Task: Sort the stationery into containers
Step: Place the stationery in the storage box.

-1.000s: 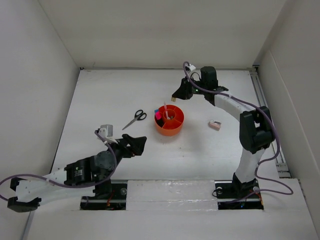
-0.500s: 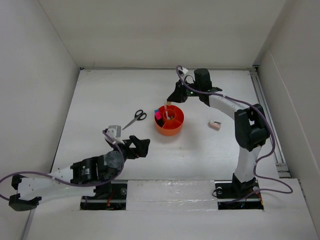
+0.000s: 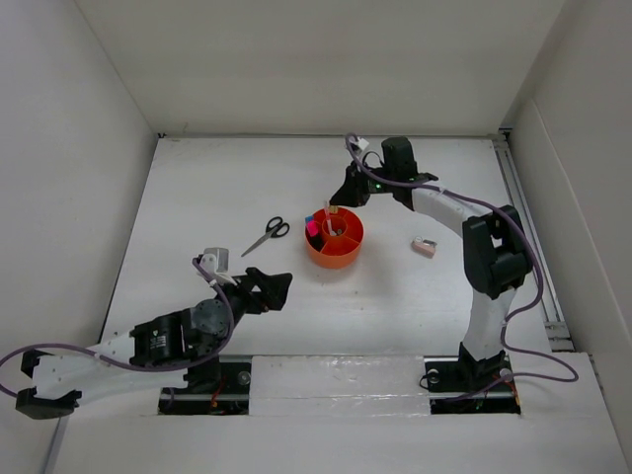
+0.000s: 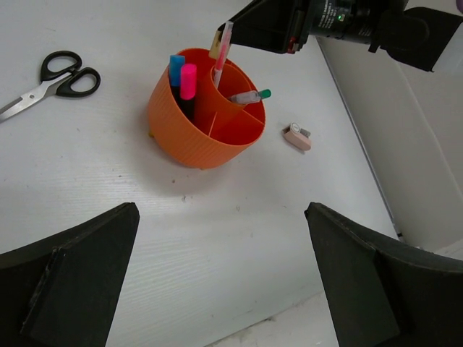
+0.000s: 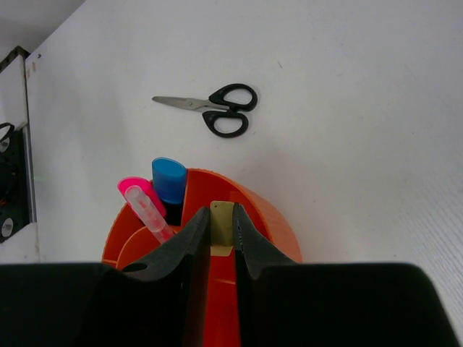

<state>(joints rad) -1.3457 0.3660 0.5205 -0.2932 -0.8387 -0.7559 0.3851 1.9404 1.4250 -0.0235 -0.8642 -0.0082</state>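
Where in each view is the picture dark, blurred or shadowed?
Left wrist: the open jaws loom as dark, soft-edged shapes in the lower corners; the orange organizer is sharp, its shadow faint. Right wrist: the jaws gripping the eraser are black and blurred below; the scissors are crisp. Top external: even, diffuse light, weak shadows.
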